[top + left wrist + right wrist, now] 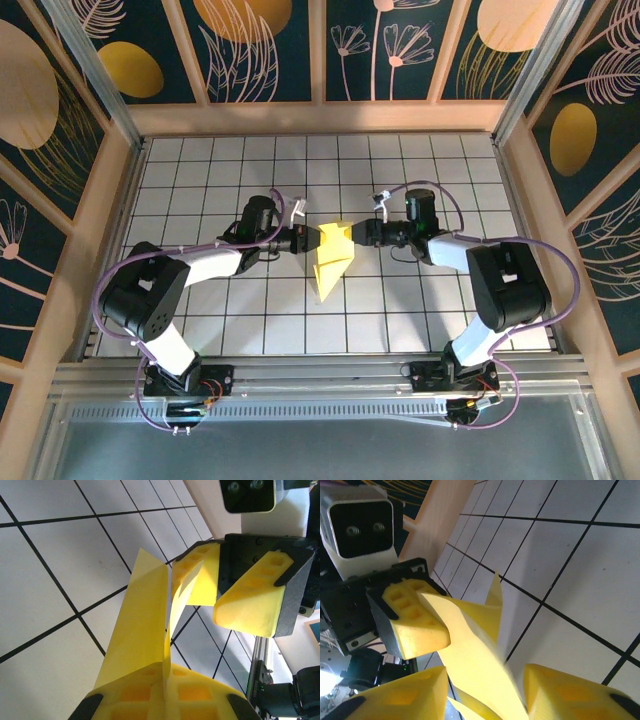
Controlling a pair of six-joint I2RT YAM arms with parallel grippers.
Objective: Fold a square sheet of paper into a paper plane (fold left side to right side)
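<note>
White gridded tabletop (200, 320) ringed by wooden frame (320, 118) and floral panels (265, 50).

The overhead view is bright and evenly lit from above. The white table (200, 330) reflects the light without harsh glare, and the arms (215, 265) throw only soft, pale shadows just beneath themselves. The wide lens leans the frame posts (95, 70) outward toward 11 and 1 o'clock. In the left wrist view the wall (205, 500) at 1 o'clock is washed out almost to white, while the yellow paper (145, 610) shows one shaded face beside a lit one. In the right wrist view the right gripper (485, 700) at 6 o'clock is out of focus, the paper near it blurs, and white glare burns at 8 o'clock.
</note>
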